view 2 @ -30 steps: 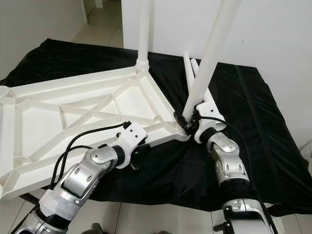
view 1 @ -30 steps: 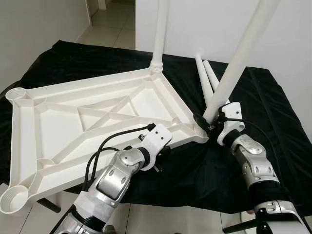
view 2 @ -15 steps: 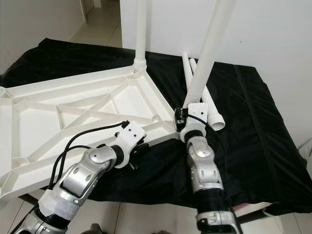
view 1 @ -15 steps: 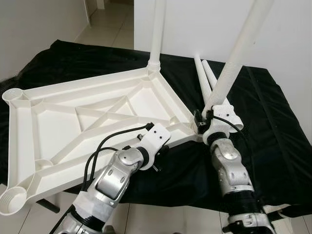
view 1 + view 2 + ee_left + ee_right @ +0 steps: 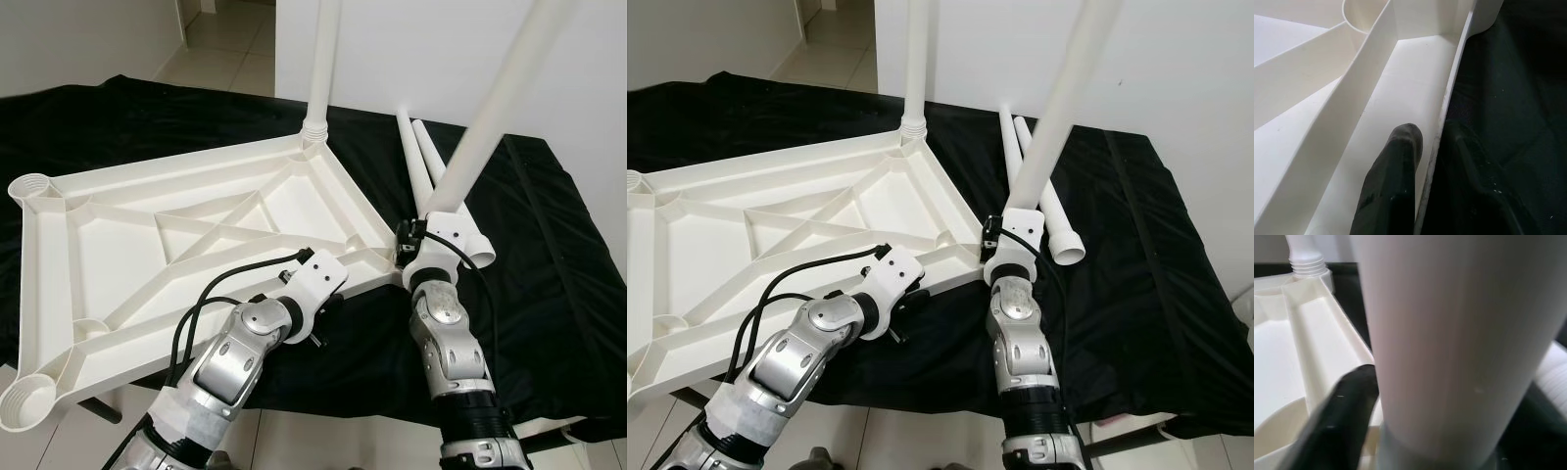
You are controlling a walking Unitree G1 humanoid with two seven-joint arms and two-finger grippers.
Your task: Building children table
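The white plastic tabletop lies upside down on the black-covered table. One white leg stands upright in its far corner socket. My right gripper is shut on a second leg, which leans to the right just above the near right corner. In the right wrist view this leg is flanked by two black fingers. My left gripper is shut on the tabletop's near rim, one finger inside it and one outside.
Two loose legs lie side by side on the black cloth behind the right gripper. Open sockets sit at the tabletop's left corners. The tabletop overhangs the table's near edge. A white wall stands behind, and tiled floor below.
My right forearm has swung in from the right and now stands under its hand. The held leg stays at the near right corner, its tilt changing slightly. The left arm has not moved.
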